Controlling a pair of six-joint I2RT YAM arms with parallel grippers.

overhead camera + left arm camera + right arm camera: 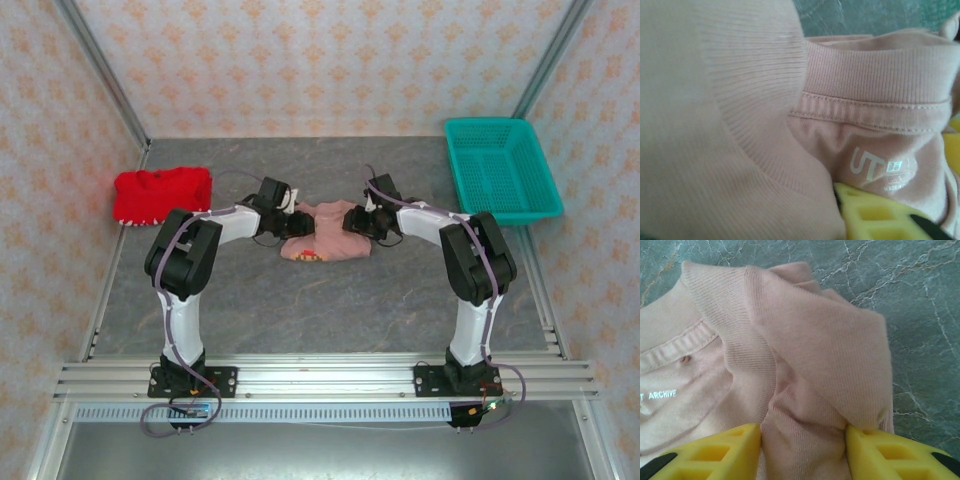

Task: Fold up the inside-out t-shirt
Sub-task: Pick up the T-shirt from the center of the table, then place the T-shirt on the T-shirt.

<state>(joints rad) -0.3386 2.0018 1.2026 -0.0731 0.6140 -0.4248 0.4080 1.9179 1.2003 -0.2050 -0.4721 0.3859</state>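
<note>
Pink t-shirt (325, 238) lies bunched in a small heap near the middle of the grey marbled table (330, 310), between the two arms. A small red and yellow print shows on its near edge. In the left wrist view the neck label print (867, 164), white letters "UT", is exposed just below the ribbed collar (875, 70).

Left gripper (292, 218) sits at the heap's left edge, touching cloth. From its wrist camera one yellow finger (875, 220) shows at the bottom, lying against the shirt under the label. A thick roll of ribbed cloth crowds the left half of that view, close to the lens. Whether this gripper is clamped or loose cannot be told.

Right gripper (358, 222) sits at the heap's right edge. In its wrist view both yellow fingers (740, 440) stand well apart, straddling a bunch of cloth that touches both inner faces. The cloth there looks slack, not pinched, so the jaws read as open. A folded flap hangs down to the right finger's tip. White lettering "ARCHIVE" shows at left, below the collar.

Red garment (162, 193) with white trim lies at the table's far left, well apart from the shirt. Teal basket (495, 170) stands at the far right corner.
</note>
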